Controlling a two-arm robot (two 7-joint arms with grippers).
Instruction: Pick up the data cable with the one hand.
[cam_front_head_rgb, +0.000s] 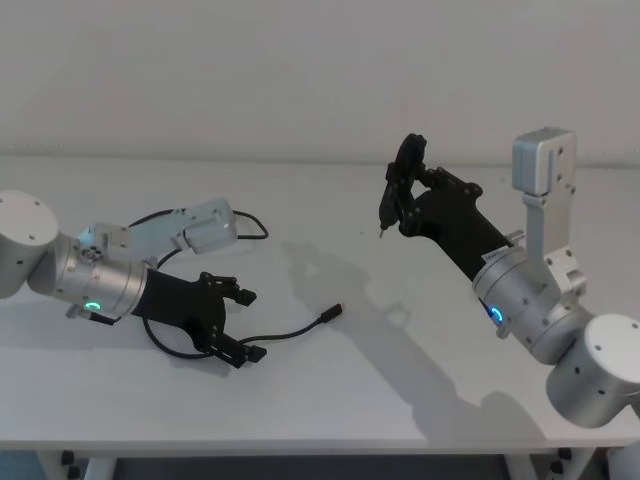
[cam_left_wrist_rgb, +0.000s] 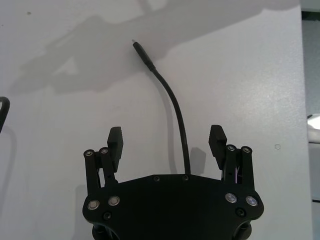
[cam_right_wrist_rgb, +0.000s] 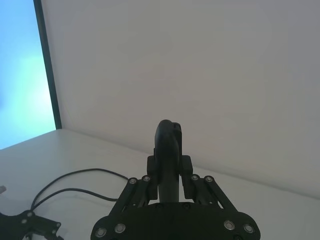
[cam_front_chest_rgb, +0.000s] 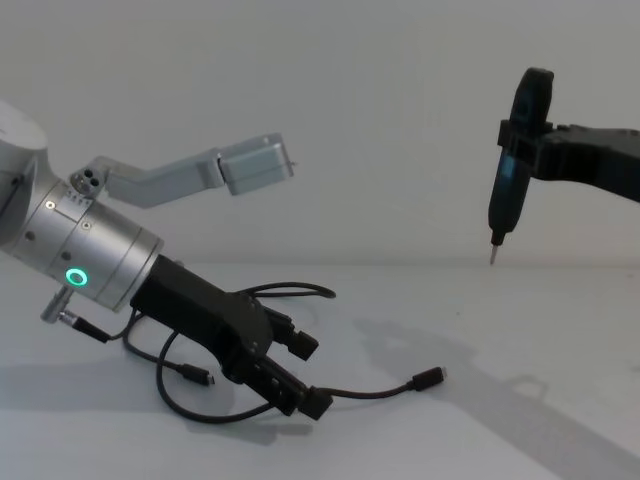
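The left claw (cam_left_wrist_rgb: 166, 137), wide open and empty, straddles the data cable (cam_left_wrist_rgb: 172, 100) lying on the counter (cam_left_wrist_rgb: 250, 75), and should sink squarely before closing so the thin cable cannot slip out, while the right claw (cam_front_chest_rgb: 522, 140), raised well apart, clamps a slim tool (cam_front_chest_rgb: 505, 200).

A white table (cam_front_head_rgb: 400, 380) meets a plain pale wall (cam_front_head_rgb: 300, 70) (bright blue pane (cam_right_wrist_rgb: 20, 70) at one side).

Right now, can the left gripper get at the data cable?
Probably yes. The left gripper is open low over the table, the data cable runs between its fingers, nothing covers it. The right gripper holds a black tool, farther off.
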